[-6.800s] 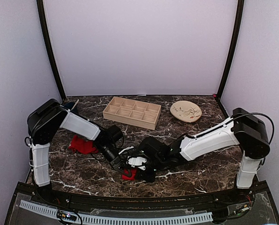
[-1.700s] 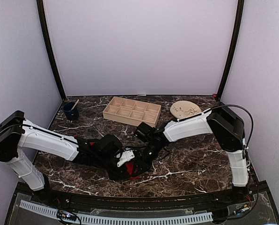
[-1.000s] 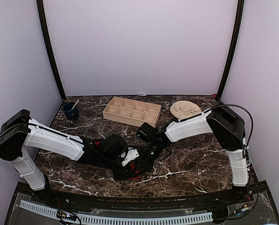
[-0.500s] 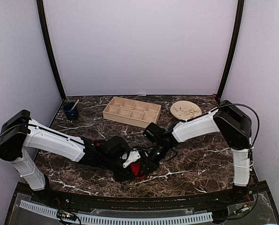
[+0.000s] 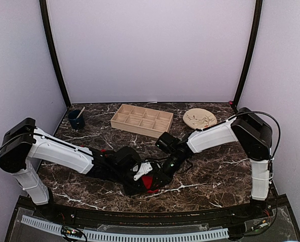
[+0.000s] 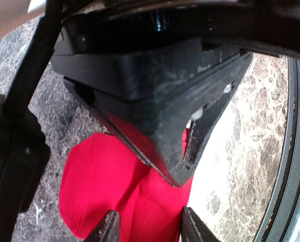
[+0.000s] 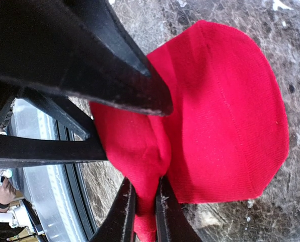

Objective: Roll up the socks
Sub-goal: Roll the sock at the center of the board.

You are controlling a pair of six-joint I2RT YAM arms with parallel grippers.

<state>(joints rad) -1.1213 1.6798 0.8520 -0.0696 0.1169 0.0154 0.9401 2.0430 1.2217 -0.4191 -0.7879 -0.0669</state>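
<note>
Left arm now lies stretched low across the near-left of the table (image 5: 215, 174), where in the earliest frame it stood folded. Right wrist has drifted a little rightward over the last second. Both tools meet at near centre over the red sock (image 7: 225, 111), which lies bunched on the marble.

Right gripper (image 7: 143, 207): clenched on a narrow pleat at one edge of the sock.

Left gripper (image 6: 148, 228): fingers part-way apart with red fabric between them; cannot tell whether they squeeze it.

Judgement: roll barely begun, most of the cloth lies flat.

To do it well: keep the right pinch firm as anchor, turn the fold over itself in small steps, and keep the cloth low against the table so it does not spring open.

Risk: the tools crowd each other and fingers may collide.
</note>
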